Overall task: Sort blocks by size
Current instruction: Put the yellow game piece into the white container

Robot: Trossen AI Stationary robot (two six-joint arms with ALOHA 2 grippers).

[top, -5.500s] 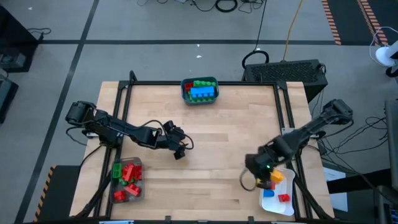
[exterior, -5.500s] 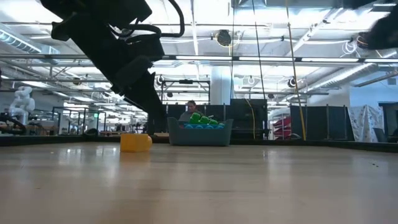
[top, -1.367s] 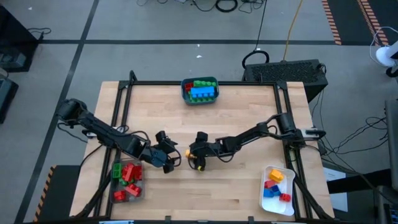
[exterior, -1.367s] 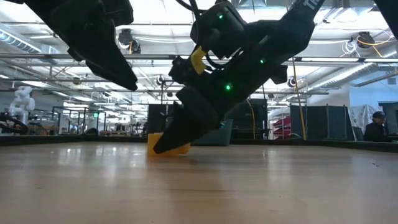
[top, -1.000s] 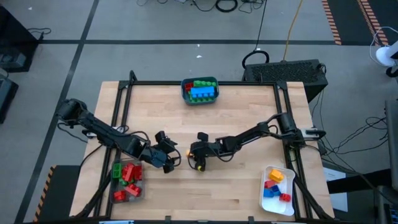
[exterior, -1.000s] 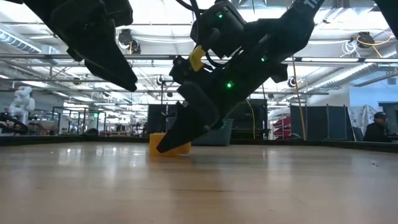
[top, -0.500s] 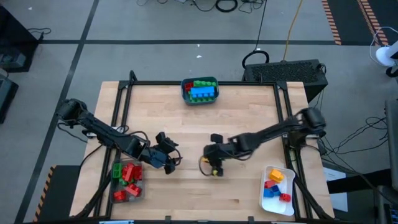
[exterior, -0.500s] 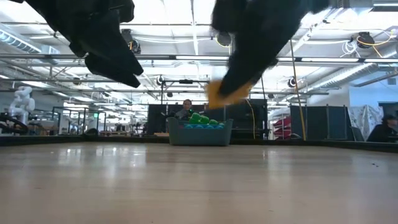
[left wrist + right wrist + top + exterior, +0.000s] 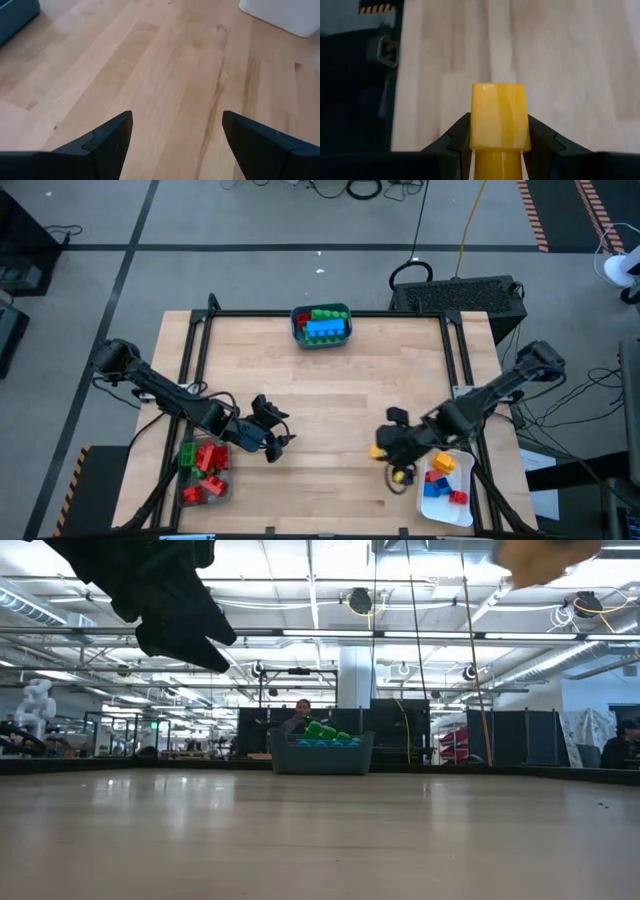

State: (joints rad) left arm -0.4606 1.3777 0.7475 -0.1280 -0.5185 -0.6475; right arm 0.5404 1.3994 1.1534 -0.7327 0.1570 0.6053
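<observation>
A yellow block (image 9: 497, 115) sits between the fingers of my right gripper (image 9: 383, 450), which is shut on it above the table's right half, just left of the white tray (image 9: 425, 498). The low view shows this block (image 9: 545, 555) high above the tabletop. The tray holds red, blue and yellow blocks (image 9: 443, 477). My left gripper (image 9: 276, 439) hangs open over bare wood near the table's middle, with nothing between its fingers (image 9: 112, 137). More red and green blocks (image 9: 205, 465) lie in a clear tray at the near left. My right gripper pinches the yellow block by two opposite sides (image 9: 476, 131) between its two fingers. The fingers slant downward at it. The block is lifted clear of the table.
A teal bin (image 9: 322, 326) with blue, green and red blocks stands at the middle of the far edge. A black frame (image 9: 190, 350) runs along the table's sides. Bare wood (image 9: 330, 395) lies between the two arms.
My right gripper has risen from the table's middle with the yellow block and swung toward the right edge, ending beside the white tray. The block, which sat on the wood, now hangs clear of it.
</observation>
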